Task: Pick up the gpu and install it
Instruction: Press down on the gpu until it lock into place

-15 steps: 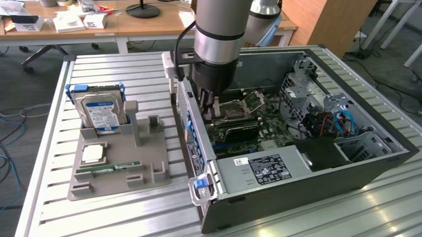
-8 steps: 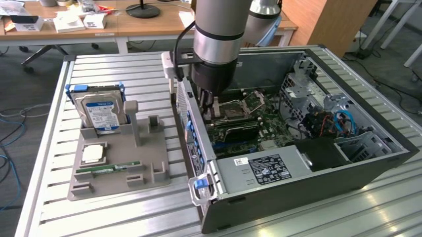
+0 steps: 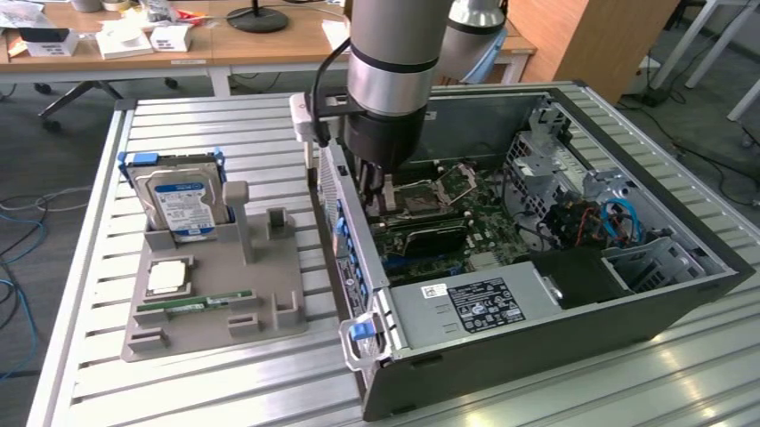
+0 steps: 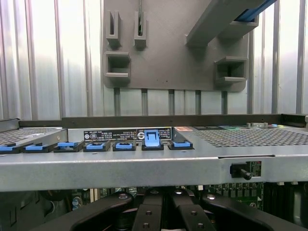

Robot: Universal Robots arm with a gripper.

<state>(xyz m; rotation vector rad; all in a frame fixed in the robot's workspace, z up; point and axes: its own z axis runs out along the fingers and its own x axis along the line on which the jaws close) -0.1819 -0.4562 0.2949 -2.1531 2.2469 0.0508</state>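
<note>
Although its fingertips are partly hidden behind the case wall, the gripper (image 3: 383,203) stands low inside the open computer case (image 3: 535,356), and its black fingers (image 4: 149,214) are drawn together with no gap to see between them. Whether they pinch the top edge of the card or only press on it, I cannot tell.

Just beside the fingertips, toward the power supply (image 3: 469,302), lies the gpu (image 3: 428,238). It shows as a dark flat card standing on its edge on the motherboard (image 3: 481,222), and I judge that it sits in or at its slot. On the gripper's other side, a little further into the case, is the CPU socket (image 3: 422,191).

In the wrist view, a row of blue slot latches (image 4: 124,146) runs along the case's rear panel, close beyond the fingers.

Outside the case, well apart from the gripper, the grey holder tray (image 3: 214,267) rests on the slatted metal table (image 3: 178,391). It carries a hard drive (image 3: 178,200), a green memory stick (image 3: 196,302) and a processor chip (image 3: 166,277).

As for handling, the gpu is probably light and stiff, but fragile. A hold on its long upper edge, near the middle, seems safest. Pressing should go straight down, because a tilted push may bend the board or harm the slot.
</note>
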